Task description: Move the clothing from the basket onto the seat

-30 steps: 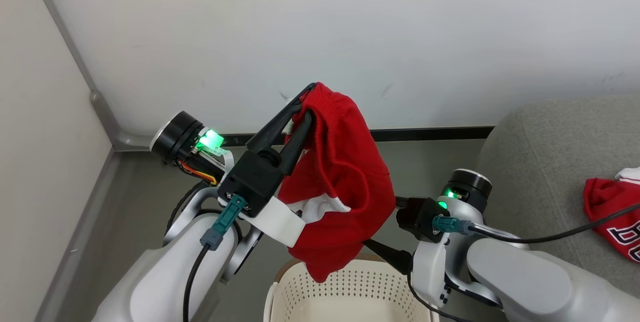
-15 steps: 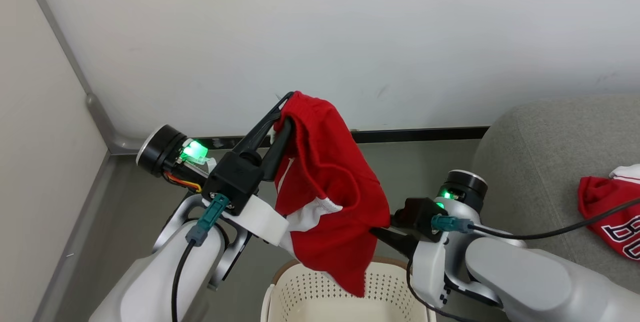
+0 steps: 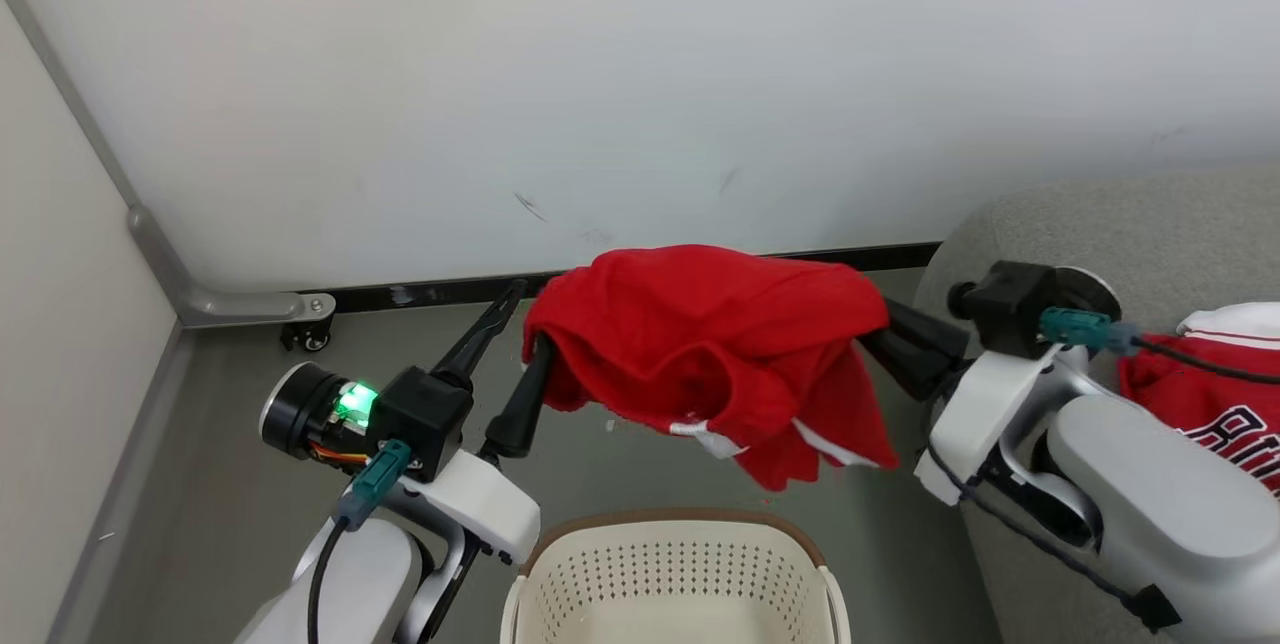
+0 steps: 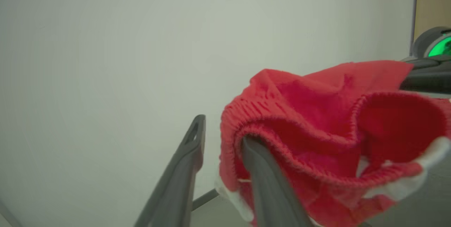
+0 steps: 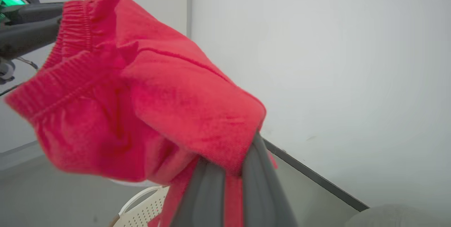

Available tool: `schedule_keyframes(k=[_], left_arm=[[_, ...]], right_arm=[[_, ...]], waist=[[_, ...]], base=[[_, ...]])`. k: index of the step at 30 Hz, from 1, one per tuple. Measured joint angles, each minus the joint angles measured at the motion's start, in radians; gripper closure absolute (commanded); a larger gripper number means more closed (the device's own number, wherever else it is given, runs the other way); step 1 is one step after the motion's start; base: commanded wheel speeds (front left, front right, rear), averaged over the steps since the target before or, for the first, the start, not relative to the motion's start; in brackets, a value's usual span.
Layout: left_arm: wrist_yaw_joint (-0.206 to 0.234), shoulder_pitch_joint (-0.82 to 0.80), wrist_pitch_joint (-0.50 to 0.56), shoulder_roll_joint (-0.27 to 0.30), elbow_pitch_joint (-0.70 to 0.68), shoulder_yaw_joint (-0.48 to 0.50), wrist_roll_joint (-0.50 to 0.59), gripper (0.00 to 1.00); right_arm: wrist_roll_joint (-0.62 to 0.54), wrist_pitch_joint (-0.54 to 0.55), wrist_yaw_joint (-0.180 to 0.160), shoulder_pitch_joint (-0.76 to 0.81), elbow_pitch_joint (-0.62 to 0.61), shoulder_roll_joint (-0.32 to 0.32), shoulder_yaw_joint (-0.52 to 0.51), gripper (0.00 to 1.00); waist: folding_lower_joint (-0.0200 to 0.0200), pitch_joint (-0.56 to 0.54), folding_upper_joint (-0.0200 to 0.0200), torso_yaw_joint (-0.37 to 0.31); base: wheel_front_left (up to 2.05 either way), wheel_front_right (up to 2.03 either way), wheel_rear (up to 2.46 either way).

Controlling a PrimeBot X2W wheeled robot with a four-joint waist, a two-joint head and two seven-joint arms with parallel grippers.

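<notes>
Right gripper [image 5: 230,176] tips are buried under red cloth. Its fingers sit close together, pinching one end of the garment [image 3: 710,344]. Left gripper [image 3: 530,319] fingers are spread: the outer finger [image 4: 183,170] is bare, and the inner finger [image 4: 267,188] is hooked inside the ribbed waistband with its tip hidden in the fold.

The garment hangs in the air, stretched between the two grippers above and behind the basket [image 3: 680,534], not touching it. Its long axis runs left-right across the head view, roughly level. The waistband opening is at the left gripper and the bunched end at the right. White trim [image 3: 705,434] droops from the lower edge, and the folds are too bunched to make out the full shape.

The basket is cut off by the bottom edge. A lettered garment [image 3: 1215,409] lies on the sofa [image 3: 1100,219], partly behind the right arm and cut off at the right edge, so its letters are only partly readable. The sofa is also cut off at the right.
</notes>
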Motion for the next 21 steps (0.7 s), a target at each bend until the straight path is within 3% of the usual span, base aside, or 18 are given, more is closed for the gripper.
schedule_keyframes(k=[1,2,12,21], left_arm=[[-0.002,0.004,0.000,0.000,0.001,-0.001,-0.007,0.03],[-0.018,0.013,-0.005,0.000,0.001,-0.008,-0.018,0.00],[-0.096,0.067,-0.027,-0.005,-0.008,-0.047,-0.067,0.00],[-0.107,0.113,-0.037,0.011,-0.023,-0.052,-0.076,0.00]], right_arm=[[0.001,0.000,0.000,0.004,0.000,-0.007,-0.025,1.00],[0.009,0.000,0.000,0.009,0.000,-0.017,-0.067,1.00],[0.007,0.000,0.000,0.032,-0.009,-0.065,-0.230,1.00],[-0.009,0.000,0.000,0.102,-0.021,-0.119,-0.379,1.00]], waist=[[0.0000,0.001,0.0000,-0.004],[0.0000,0.002,0.0000,-0.012],[0.0000,0.007,0.0000,-0.048],[0.0000,0.010,0.0000,-0.080]], base=[[0.00,0.00,0.00],[0.00,0.00,0.00],[0.00,0.00,0.00],[0.00,0.00,0.00]])
